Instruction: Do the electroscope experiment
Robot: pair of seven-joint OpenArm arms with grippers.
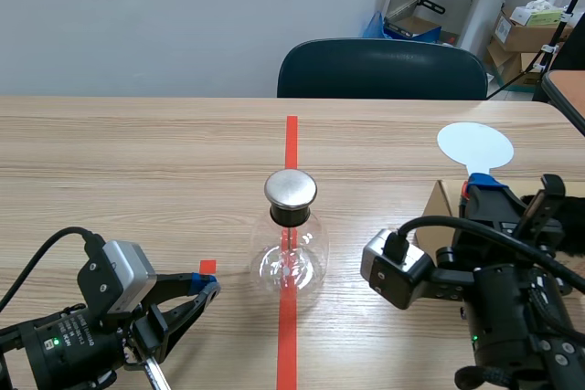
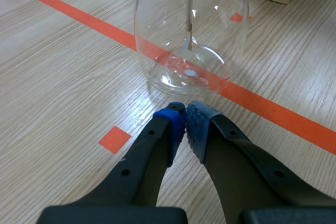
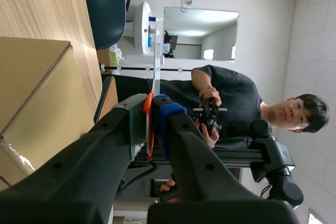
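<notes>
Wood-grain desk point(image 1: 137, 162), pale, crossed front to back by an orange-red tape line.

Item 1, nearest: left gripper point(image 2: 185, 121), low over the desk. Its fingers are pressed together on nothing, and the blue pads are aimed at the flask base, just short of it.

Item 2: electroscope point(image 1: 291, 244), a clear glass flask stood upright on the tape line and closed by a round metal cap point(image 1: 291, 188). A thin rod point(image 2: 190, 3) is seen hanging inside.

Item 3: right gripper point(image 1: 484, 187), raised beside a cardboard box point(image 1: 446, 209). Its fingers are pinched on the stem of a white disc wand point(image 1: 474, 145), with the disc held up and away from the flask. The red piece at the grip is probably part of the handle, though the wrist view is too tight to be sure.

Item 4, farthest: dark chair point(image 1: 382, 68) behind the desk.

Handling note, as judgement: the wand is to be carried across to the cap. The disc should be brought down gently from above rather than swept in sideways, so that the light flask is not tipped. The box edge should be cleared first. The left gripper is best kept where it is as a stop at the base.
</notes>
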